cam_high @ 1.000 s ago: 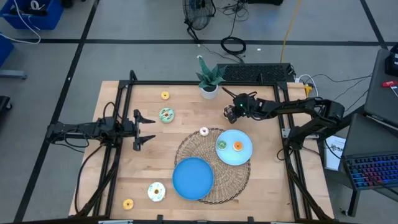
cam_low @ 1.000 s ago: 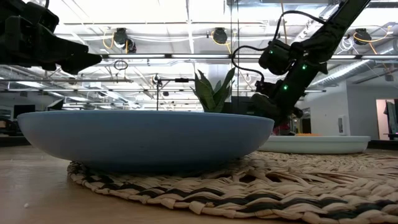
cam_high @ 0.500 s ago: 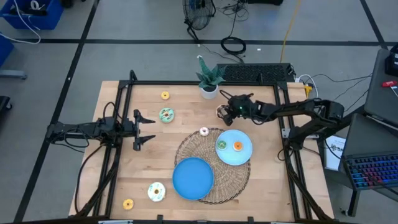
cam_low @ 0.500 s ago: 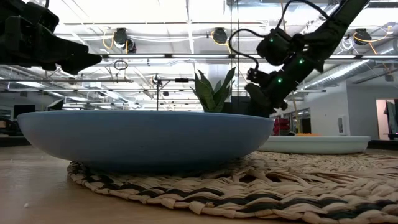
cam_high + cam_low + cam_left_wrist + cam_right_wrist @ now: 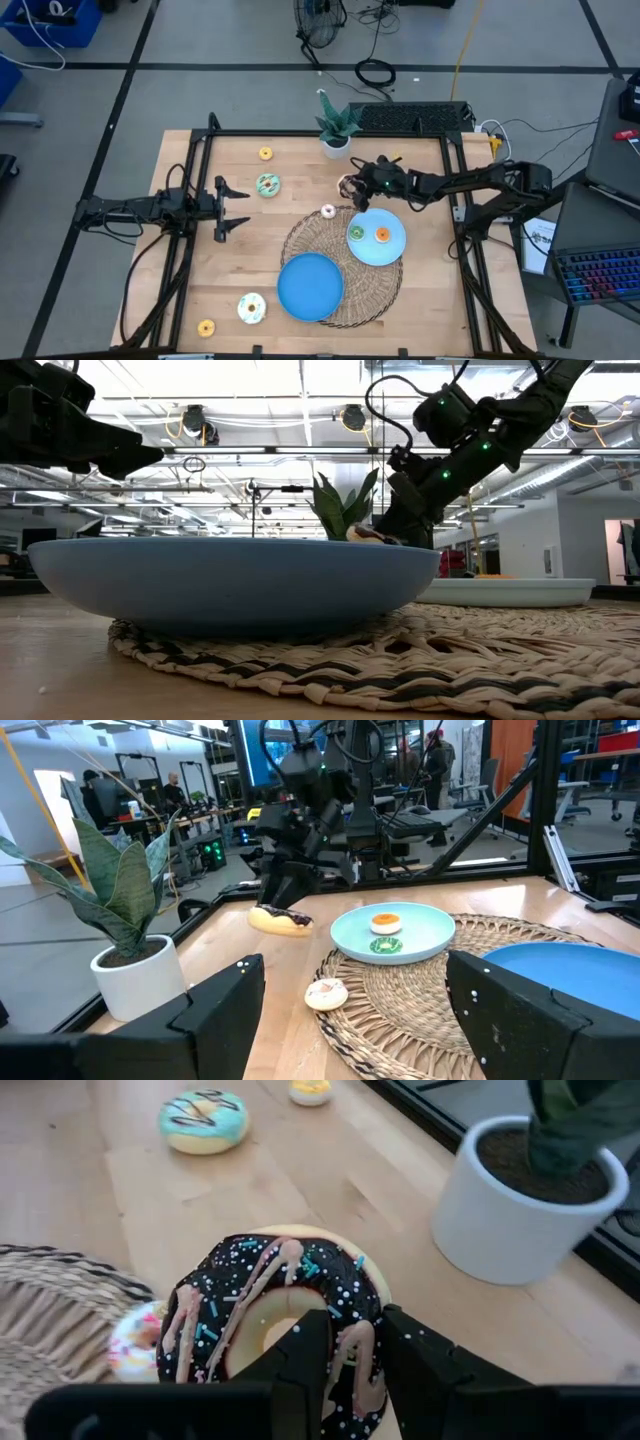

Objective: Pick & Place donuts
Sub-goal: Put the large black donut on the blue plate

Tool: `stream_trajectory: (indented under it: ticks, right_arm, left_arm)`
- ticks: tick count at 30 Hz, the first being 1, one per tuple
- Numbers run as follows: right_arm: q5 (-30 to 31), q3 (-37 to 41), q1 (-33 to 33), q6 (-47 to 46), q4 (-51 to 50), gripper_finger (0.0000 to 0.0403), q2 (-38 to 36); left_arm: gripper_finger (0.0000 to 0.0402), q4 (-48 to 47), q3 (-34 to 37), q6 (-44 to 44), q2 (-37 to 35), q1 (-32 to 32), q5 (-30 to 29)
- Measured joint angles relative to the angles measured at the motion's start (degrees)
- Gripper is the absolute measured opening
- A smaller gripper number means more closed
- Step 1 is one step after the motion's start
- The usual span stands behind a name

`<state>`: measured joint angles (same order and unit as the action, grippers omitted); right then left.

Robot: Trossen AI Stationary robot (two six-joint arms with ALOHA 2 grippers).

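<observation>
High view: at centre right, the right gripper carries a chocolate donut above the wooden tabletop, just beside the pale-blue plate. The left gripper waits at centre left, jaws apart.

Low view: the donut rides clear of the woven mat.

Left wrist view: the ring hangs level, just left of centre.

Right wrist view: jaws clamped through the glossy, sprinkled ring's hole. A level carry and low release should suit the shallow plate.
</observation>
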<state>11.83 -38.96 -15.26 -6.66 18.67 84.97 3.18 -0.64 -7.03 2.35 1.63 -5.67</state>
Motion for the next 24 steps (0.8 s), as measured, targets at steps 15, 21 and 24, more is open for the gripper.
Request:
stream_trajectory:
  ticks: [15, 21, 24]
  right_arm:
    - [-0.1, 0.0, 3.7, 2.0, 0.9, 0.0079, 0.0]
    - [-0.1, 0.0, 5.6, 2.0, 3.0, 0.0079, 0.0]
    - [-0.1, 0.0, 7.0, 2.0, 4.9, 0.0078, 0.0]
  left_arm:
    - [0.0306, 0.0, 0.0, 0.0, 0.0, 0.0, 0.0]
    - [0.0306, 0.0, 0.0, 0.0, 0.0, 0.0, 0.0]
    - [0.0306, 0.0, 0.0, 0.0, 0.0, 0.0, 0.0]
